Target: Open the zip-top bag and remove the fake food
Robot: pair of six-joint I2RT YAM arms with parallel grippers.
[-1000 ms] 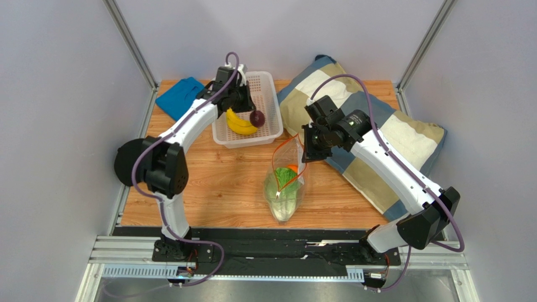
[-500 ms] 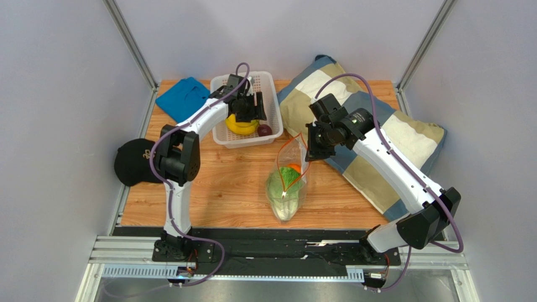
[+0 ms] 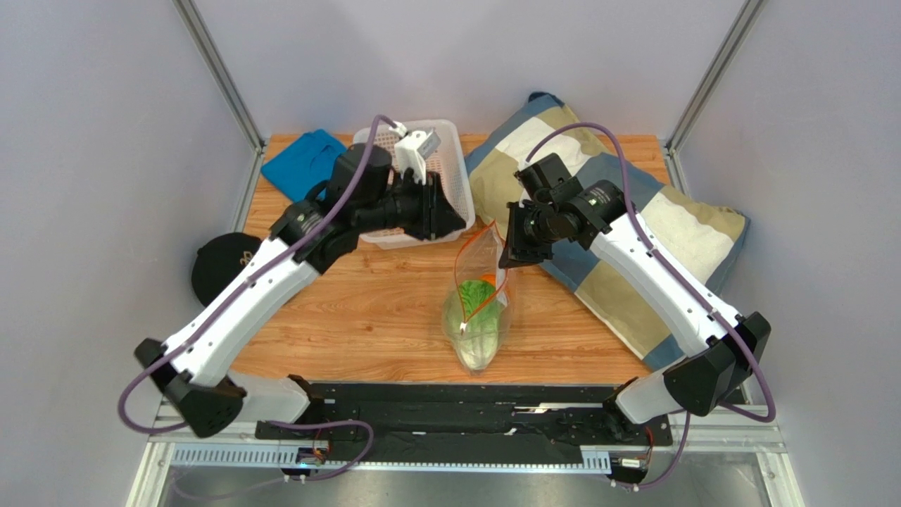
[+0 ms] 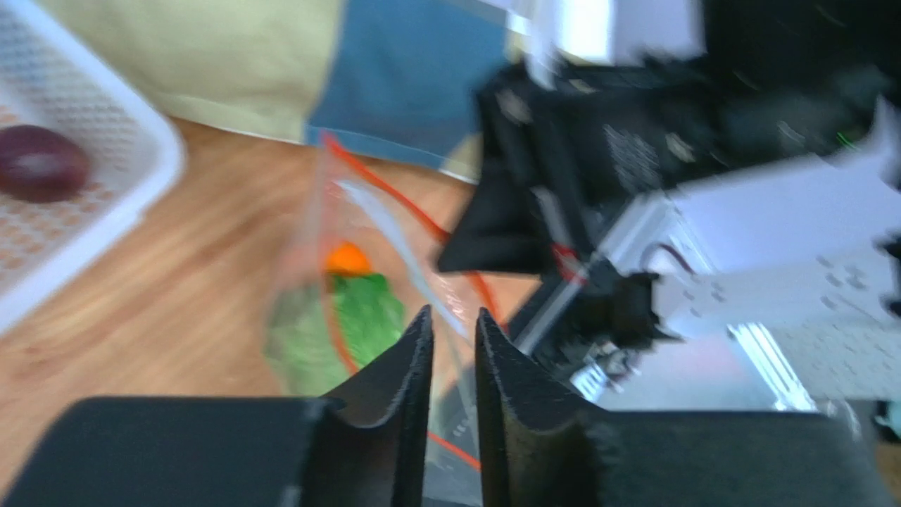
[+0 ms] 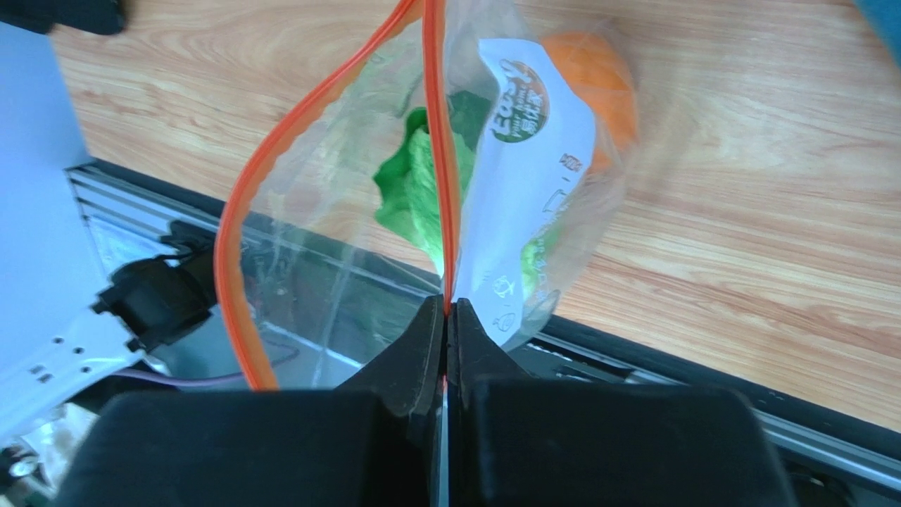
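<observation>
Blocking most of the white perforated basket (image 3: 453, 139) in the top view is the left arm, so its contents can't be made out there. The left wrist view is motion-blurred, but it shows 1 dark purple fruit (image 4: 40, 164) lying in the basket's corner. That is the only other glimpse of the basket, and it is cut off by the frame edge.

The left pincer (image 3: 457, 220) hangs above the tabletop (image 3: 360, 312), between the basket and the bag. Its 2 fingers (image 4: 407, 396) are parted by only a narrow slit and grip nothing.

The zip-top bag (image 3: 482, 306) sits mid-tabletop, and the near end of it lies on the wood. Its long axis runs from the near edge to the far edge. The mouth is at the far end, lifted and pointing up toward the right pincer (image 3: 509, 254).

The right pincer is pressed together on 1 side of the orange-red zip strip (image 5: 434, 127), just beside the white label (image 5: 520, 180). The other side of the strip bows away, so the mouth gapes open.

Inside the bag, the lettuce head (image 3: 474, 330) fills the lower part. The round orange (image 5: 605, 74) sits above it, partly hidden behind the label and the crinkled plastic.

The right arm reaches over a patchwork pillow (image 3: 645, 217). A blue cloth (image 3: 301, 164) lies at the far left corner. A black cap (image 3: 217, 273) at the left edge is half covered by the left arm.
</observation>
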